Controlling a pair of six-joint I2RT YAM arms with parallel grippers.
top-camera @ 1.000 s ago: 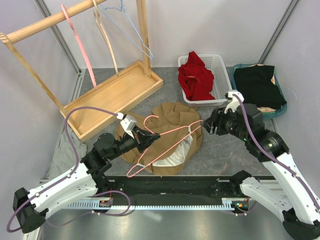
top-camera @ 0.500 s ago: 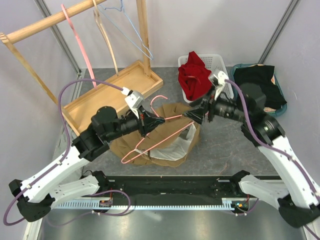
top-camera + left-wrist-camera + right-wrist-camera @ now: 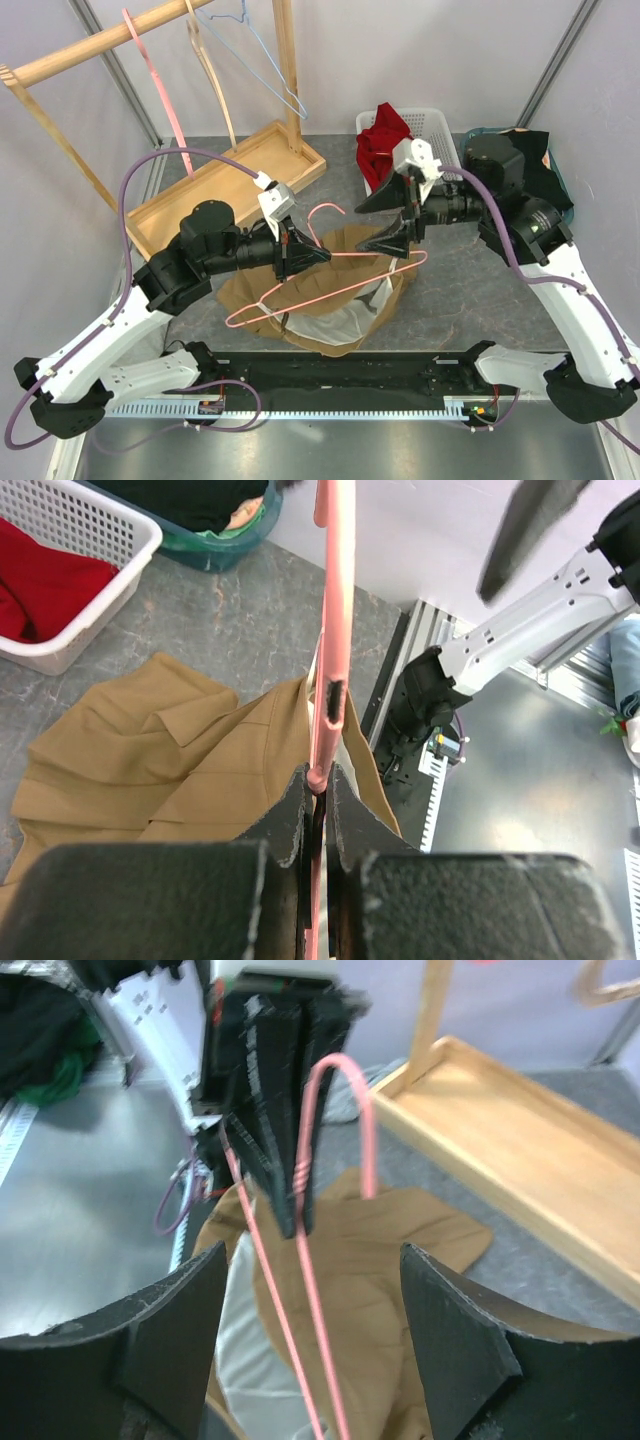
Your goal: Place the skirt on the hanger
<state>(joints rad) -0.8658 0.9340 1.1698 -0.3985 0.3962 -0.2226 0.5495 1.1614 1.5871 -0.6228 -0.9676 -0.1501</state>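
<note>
Tan cloth, soft and light, the skirt [image 3: 250,292] hangs from the pink hanger [image 3: 335,630] pinched by the left claw [image 3: 318,780]; right claw [image 3: 385,218] gapes empty; probably best gripped at the waistband

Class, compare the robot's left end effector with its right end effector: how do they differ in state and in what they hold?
The left end effector is shut, while the right end effector stands wide open. The left one clamps the pink hanger near its hook, while the right one holds nothing. Both have black fingers and are raised above the brown skirt.
</note>
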